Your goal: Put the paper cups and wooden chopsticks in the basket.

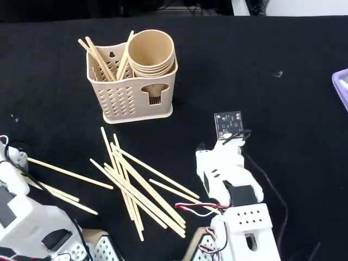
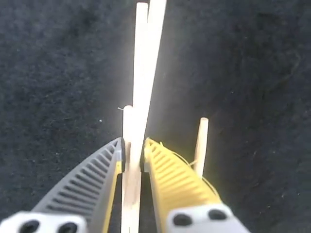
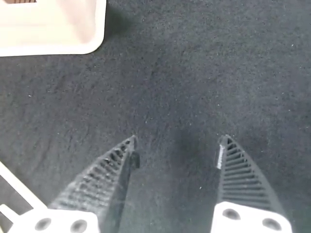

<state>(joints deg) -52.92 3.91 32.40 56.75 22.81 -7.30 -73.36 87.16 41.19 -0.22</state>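
Left gripper: we see the left gripper (image 2: 133, 143) clenched on a pair of wooden chopsticks (image 2: 142, 87), with its grey and yellow fingers pressing on them from either side.
Held pair: the two sticks run lengthwise between the fingers and out past the tips, close together over the black cloth (image 2: 58, 73). We cannot tell whether they are lifted clear of it.
Neighbour stick: a single chopstick (image 2: 200, 143) lies just beside the yellow finger, outside the grip.
Right gripper: we find the right gripper (image 3: 177, 143) spread wide and holding nothing, its fingers apart above bare cloth.
Basket: the beige basket (image 1: 133, 95) stands upright toward the far side of the table. In the right wrist view a corner of it sits well ahead of the open fingers.
Paper cups: a nested stack of paper cups (image 1: 152, 51) sits rim up in the basket's right-hand compartment, as the high view shows it.
Basket sticks: several chopsticks in the basket (image 1: 100, 57) lean in the other compartment, their ends above the rim.
Loose chopsticks: we see a crossed pile of loose chopsticks (image 1: 136, 190) on the cloth between the two arms, nearer than the basket and apart from it.
Left arm: the left arm (image 1: 22, 217) sits at the lower left edge, with a few stray chopsticks (image 1: 68, 173) just beside it.
Right arm: the right arm (image 1: 228, 179) stands to the right of the pile.
Edge: a purple object (image 1: 341, 87) shows at the right border.
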